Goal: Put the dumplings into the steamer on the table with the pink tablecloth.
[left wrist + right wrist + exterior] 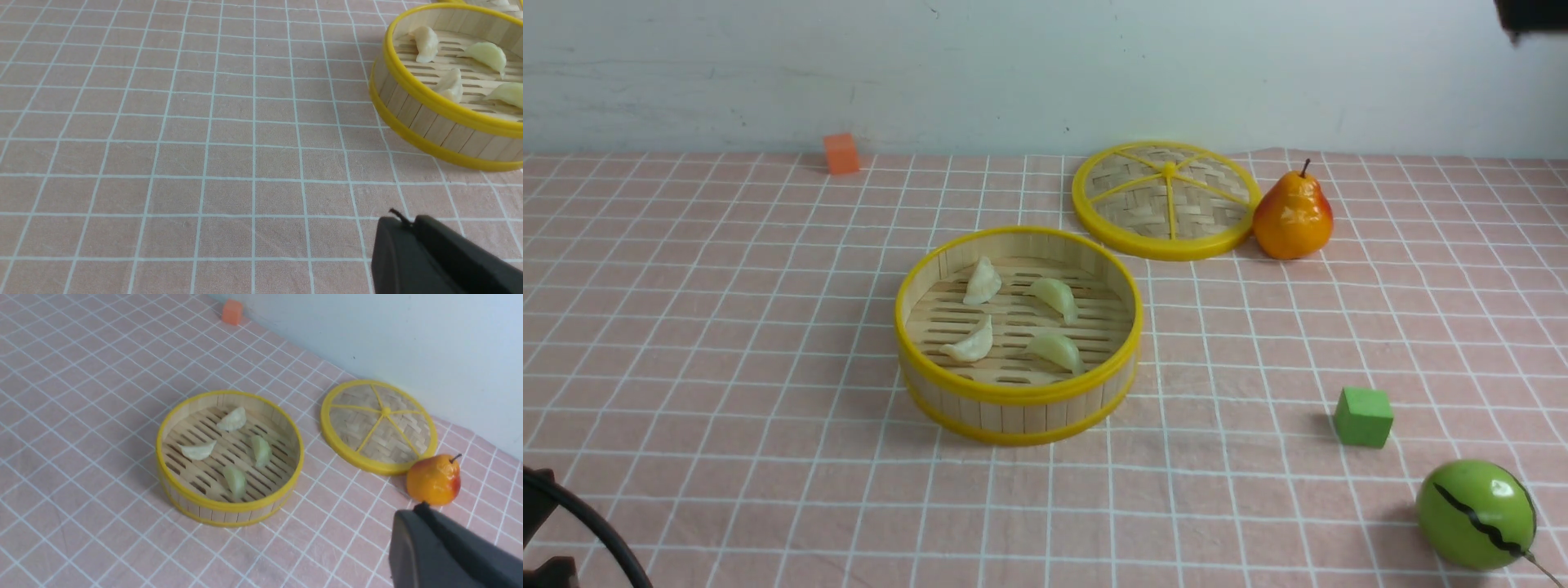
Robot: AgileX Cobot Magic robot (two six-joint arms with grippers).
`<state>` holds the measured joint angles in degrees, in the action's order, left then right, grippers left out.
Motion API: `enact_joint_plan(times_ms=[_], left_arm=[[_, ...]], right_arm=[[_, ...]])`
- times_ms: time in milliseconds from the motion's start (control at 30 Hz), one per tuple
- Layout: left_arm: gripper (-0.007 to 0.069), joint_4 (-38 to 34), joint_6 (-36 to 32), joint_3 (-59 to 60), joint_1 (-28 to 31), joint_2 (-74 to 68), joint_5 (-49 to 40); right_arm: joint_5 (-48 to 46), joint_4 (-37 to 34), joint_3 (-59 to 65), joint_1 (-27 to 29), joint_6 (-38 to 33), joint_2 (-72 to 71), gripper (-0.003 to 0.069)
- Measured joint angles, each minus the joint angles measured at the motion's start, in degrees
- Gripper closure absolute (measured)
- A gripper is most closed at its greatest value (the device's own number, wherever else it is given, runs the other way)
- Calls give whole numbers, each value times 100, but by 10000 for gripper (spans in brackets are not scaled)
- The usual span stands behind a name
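Front view has all four dumplings (983,282) lying apart on the slatted floor of the steamer (1013,394), which stands mid-counter (727,327) on the pink cloth (1217,490), its lid (1166,200) lying flat behind it to the right, just beside a pear (1293,216). An orange cube (841,153) sits by the far wall, while a green cube (1363,416) and a green fruit (1476,514) lie toward the near right. Left gripper (408,223) hangs clenched and empty over bare cloth beside the steamer; right gripper (416,509) is likewise clenched on nothing, above the counter.
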<state>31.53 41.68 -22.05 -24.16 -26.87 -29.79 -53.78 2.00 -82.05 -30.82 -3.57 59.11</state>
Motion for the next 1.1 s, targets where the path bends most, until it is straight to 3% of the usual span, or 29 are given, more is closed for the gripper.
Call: enact_joint_plan(times_ms=[33,67,133,233,433,600,733,967,1100], left_arm=[[586,0,0,0,0,0,0],[586,0,0,0,0,0,0],[586,0,0,0,0,0,0],[585,0,0,0,0,0,0],[575,0,0,0,0,0,0],[570,0,0,0,0,0,-1],[567,0,0,0,0,0,-1],[559,0,0,0,0,0,-6],[553,0,0,0,0,0,-12]], right_arm=[[601,15,1095,0,33,-675,671],[601,15,1095,0,39,-675,671],[1774,15,2935,0,107,-1670,669],[2937,29,4513,0,228,-2316,669],[5004,29,6738,0,357,-2877,664],[6219,29,7794,0,357,-2938,661],[6360,49,8255,0,357,-2938,659],[5083,68,8341,54,357,-3212,655],[4037,202,8343,703,357,-4069,648]])
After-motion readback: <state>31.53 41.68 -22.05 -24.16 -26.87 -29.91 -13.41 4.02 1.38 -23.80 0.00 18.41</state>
